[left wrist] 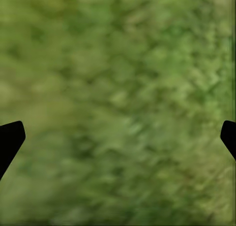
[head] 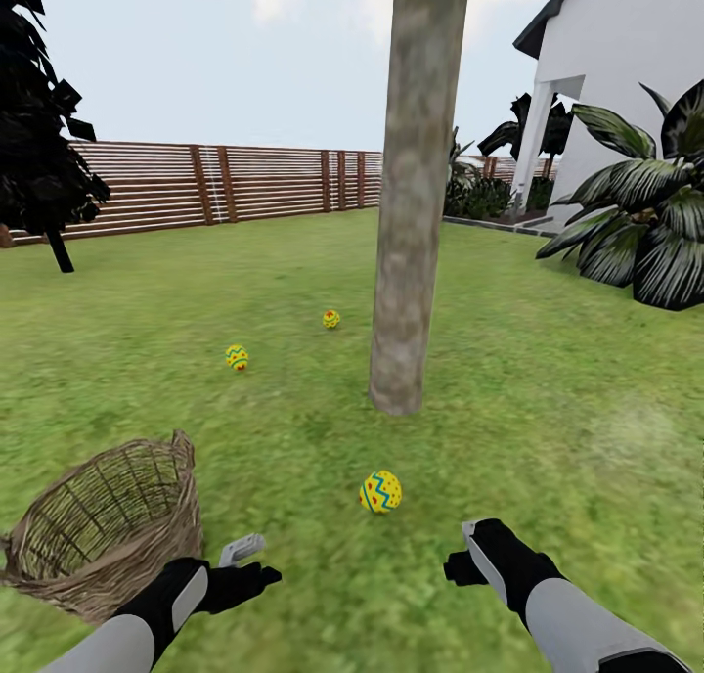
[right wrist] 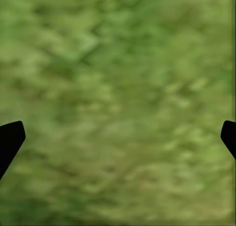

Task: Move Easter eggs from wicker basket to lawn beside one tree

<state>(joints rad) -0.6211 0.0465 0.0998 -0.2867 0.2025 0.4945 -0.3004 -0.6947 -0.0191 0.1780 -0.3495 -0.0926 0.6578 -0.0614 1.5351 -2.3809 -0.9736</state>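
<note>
Three Easter eggs (head: 380,491) on lawn (head: 548,438) around tree (head: 409,262); wicker basket (head: 103,526) looks empty. Left gripper (left wrist: 118,137), right gripper (right wrist: 118,137) fingers wide, holding nothing.

1. The three Easter eggs, the nearest (head: 380,491), the left one (head: 237,357) and the far one (head: 331,318), are yellow with red dots and blue-green zigzag stripes.
2. The wicker basket (head: 108,526) is brown and tan in an open weave.
3. The lawn (head: 548,438) is green with yellowish patches; it shows as blurred mottled green in both wrist views.
4. The tree (head: 411,213) has a grey-brown mottled trunk.
5. The fence (head: 215,184) is brown, in horizontal slats.
6. The house (head: 626,76) is white with a dark roof edge.
7. The left pincer (head: 244,556) is black and light grey; the right pincer (head: 469,554) likewise, and its fingertips (right wrist: 11,137) show black.
8. The palm leaves (head: 645,223) are dark green with pale streaks.
</note>
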